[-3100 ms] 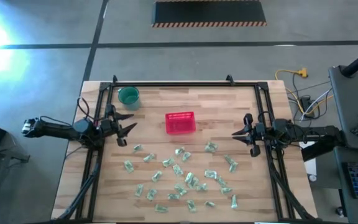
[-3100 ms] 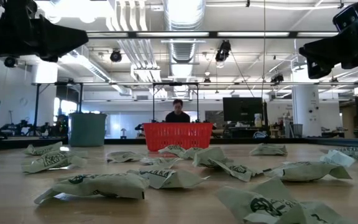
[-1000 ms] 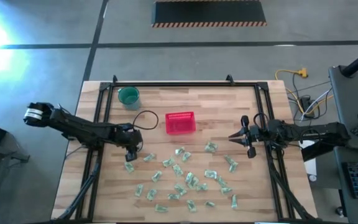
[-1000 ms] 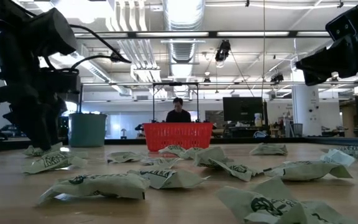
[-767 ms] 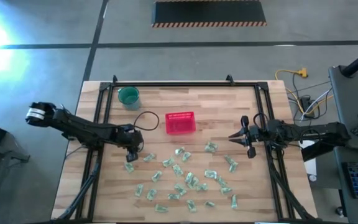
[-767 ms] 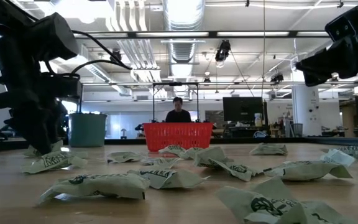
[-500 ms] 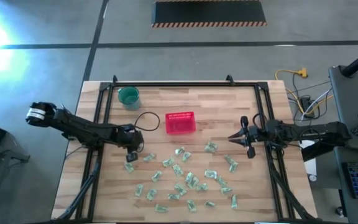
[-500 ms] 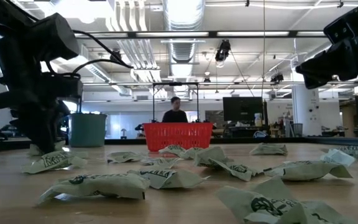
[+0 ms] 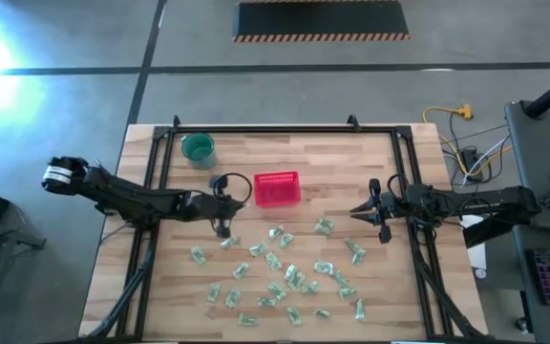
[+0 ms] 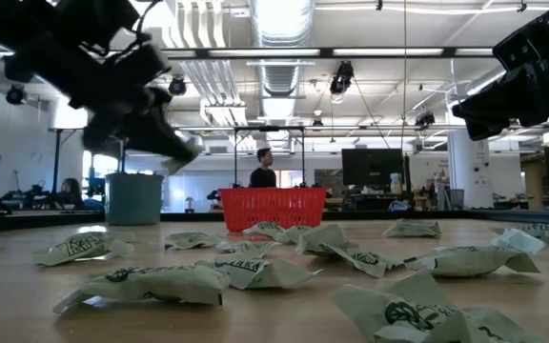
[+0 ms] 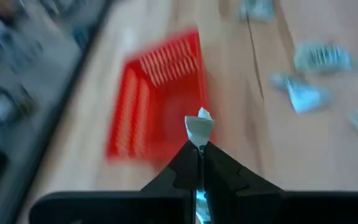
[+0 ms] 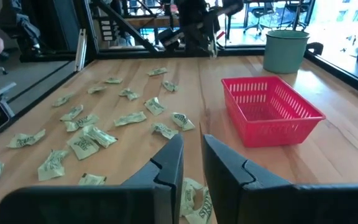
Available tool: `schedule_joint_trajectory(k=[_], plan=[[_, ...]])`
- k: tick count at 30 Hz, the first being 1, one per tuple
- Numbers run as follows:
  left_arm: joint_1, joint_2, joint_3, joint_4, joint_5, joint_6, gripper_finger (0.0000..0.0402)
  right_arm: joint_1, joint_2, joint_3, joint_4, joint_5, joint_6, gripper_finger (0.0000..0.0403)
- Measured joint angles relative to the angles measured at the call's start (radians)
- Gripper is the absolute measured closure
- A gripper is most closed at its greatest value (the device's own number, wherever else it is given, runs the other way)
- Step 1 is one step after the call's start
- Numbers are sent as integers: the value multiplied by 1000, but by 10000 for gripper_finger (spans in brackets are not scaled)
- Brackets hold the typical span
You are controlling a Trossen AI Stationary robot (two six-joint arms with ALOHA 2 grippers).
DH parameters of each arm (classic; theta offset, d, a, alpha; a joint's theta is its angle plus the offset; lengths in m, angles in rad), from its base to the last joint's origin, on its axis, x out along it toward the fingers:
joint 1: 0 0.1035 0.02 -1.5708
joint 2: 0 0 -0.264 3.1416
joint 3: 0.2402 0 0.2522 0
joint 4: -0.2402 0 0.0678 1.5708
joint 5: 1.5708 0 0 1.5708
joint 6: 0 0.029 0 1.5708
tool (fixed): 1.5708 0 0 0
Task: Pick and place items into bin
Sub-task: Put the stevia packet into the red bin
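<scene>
No legible text, brand, number or sign is found in any view. Dark round printed marks are seen on the packets (image 10: 146,283) lying on the tabletop (image 10: 284,305), but no lettering on them can be read.

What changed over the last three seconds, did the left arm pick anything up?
Yes. The left gripper reached from the table's left edge out to the scattered packets, shut on a packet, lifted it and swung toward the red basket. The right gripper barely moved, hanging near the right edge. The basket, the teal cup and the other packets lie as before.
</scene>
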Motion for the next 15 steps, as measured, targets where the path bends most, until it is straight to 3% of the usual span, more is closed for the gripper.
schedule_joint_trajectory(k=[7,15], plan=[[53,170,23,336,0,202,401,0,1,0,48,1,4,351],[156,388,158,372,0,230,401,0,1,0,50,1,-16,351]])
